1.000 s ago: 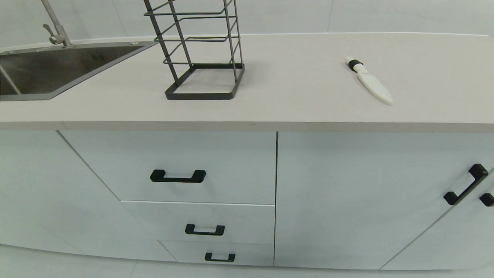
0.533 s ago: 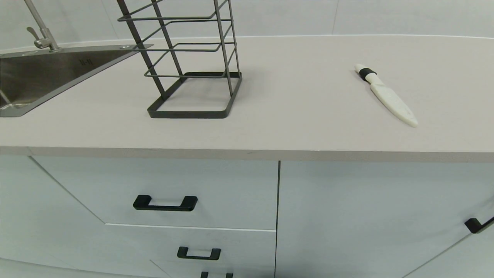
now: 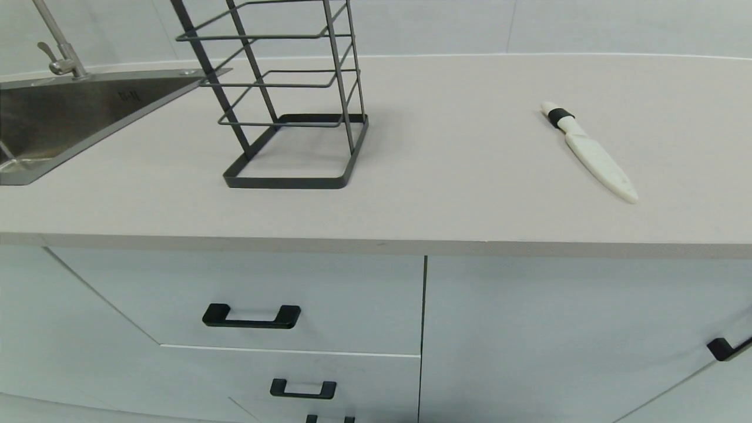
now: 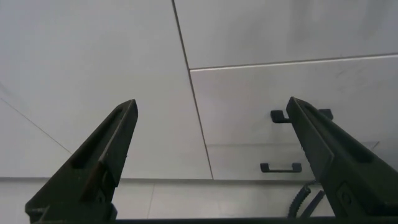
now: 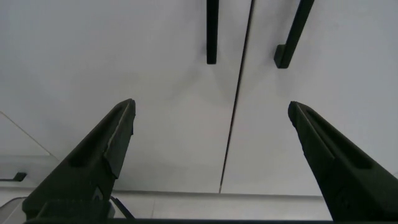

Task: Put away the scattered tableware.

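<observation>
Only your head camera has shifted since a second ago, and it now looks more closely over the counter. The white knife (image 3: 588, 154) and everything around it lie where they did. You'll find the knife flat on the right part of the countertop (image 3: 446, 176). Its black-banded end points toward the wall and its pointed end toward the front edge, angled to the right. Well to its left the dark wire rack (image 3: 285, 183) stands upright on its rectangular base. Further left is the steel sink (image 3: 70, 111), with its faucet (image 3: 59, 50) at the back. Below the counter edge are white drawers with black handles (image 3: 251, 317). Your left gripper (image 4: 211, 104) hangs in front of those drawer fronts, jaws spread wide and holding nothing. Your right gripper (image 5: 211, 104) faces the cabinet doors (image 5: 124, 62), also spread wide and holding nothing.
</observation>
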